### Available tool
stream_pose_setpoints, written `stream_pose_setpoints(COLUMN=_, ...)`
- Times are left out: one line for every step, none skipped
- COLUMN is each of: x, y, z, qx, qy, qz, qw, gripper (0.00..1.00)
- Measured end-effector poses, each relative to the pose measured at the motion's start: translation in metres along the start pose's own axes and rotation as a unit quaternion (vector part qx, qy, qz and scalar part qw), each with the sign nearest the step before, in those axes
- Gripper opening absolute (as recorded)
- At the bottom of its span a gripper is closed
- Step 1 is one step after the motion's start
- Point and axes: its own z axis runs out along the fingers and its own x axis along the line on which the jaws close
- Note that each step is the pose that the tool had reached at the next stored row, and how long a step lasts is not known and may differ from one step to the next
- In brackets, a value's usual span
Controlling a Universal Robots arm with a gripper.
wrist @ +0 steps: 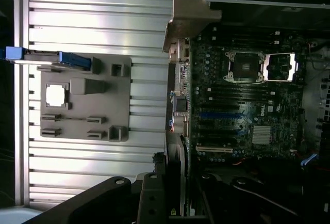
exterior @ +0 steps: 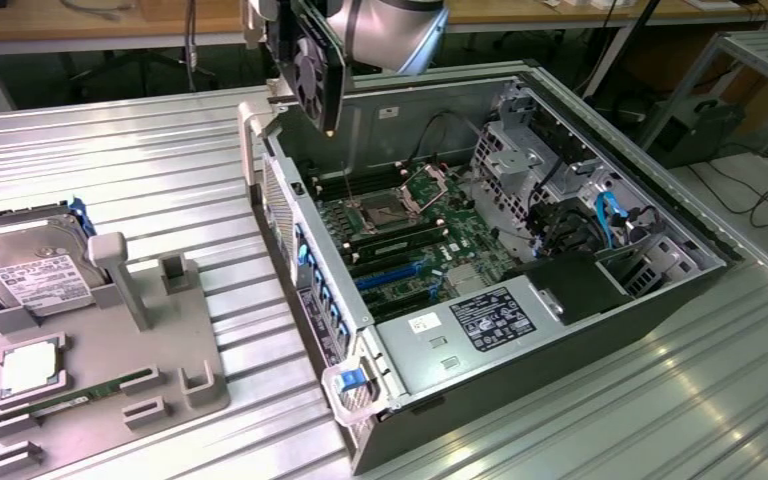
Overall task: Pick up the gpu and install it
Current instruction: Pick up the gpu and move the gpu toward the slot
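Gpu [exterior: 311,65] hangs on edge, pinched by the tool [wrist: 178,193], above the open computer case [exterior: 544,385] toward the back edge of the desk [exterior: 117,150]; its bracket [exterior: 280,97] could snag the case wall, twisting it.

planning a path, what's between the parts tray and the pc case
Bare ribbed table, seen in both views; the tray and case stand apart.

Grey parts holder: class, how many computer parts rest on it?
3: the hard drive leaning at one end, the square processor beside it, and the slim memory stick along the processor's other side. Smaller pieces may be hidden.
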Motion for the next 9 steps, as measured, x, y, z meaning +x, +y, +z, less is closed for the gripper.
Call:
stream_pose_setpoints(x=-0.0007, y=0.0, z=0.0, qx=0.0, qy=0.0, qz=0.0, qw=1.0, gripper=0.27)
stream_pose_setpoints(x=-0.0016, y=-0.0001, z=0.0, qx=0.0, qy=0.0001, qz=0.0, qw=1.0, gripper=0.27)
stream_pose_setpoints(x=-0.0025, y=-0.0001, z=0.0, qx=0.0, qy=0.0, qz=0.0, qw=1.0, gripper=0.27)
stream_pose_setpoints(x=-0.003, y=-0.0002, z=0.0, qx=0.0, qy=0.0, qz=0.0, qw=1.0, gripper=0.27)
stream_pose_setpoints(x=-0.0036, y=-0.0002, z=0.0, qx=0.0, qy=0.0, qz=0.0, qw=1.0, gripper=0.27)
stream_pose_setpoints(x=-0.0046, y=-0.0002, z=0.0, qx=0.0001, qy=0.0001, qz=0.0, qw=1.0, gripper=0.27)
stream_pose_setpoints(x=-0.0055, y=-0.0003, z=0.0001, qx=0.0, qy=0.0, qz=-0.001, qw=1.0, gripper=0.27)
stream_pose_setpoints(x=-0.0066, y=-0.0003, z=0.0001, qx=0.0, qy=0.0, qz=-0.001, qw=1.0, gripper=0.27)
stream_pose_setpoints(x=-0.0078, y=-0.0004, z=0.0002, qx=0.0, qy=0.0, qz=-0.001, qw=1.0, gripper=0.27)
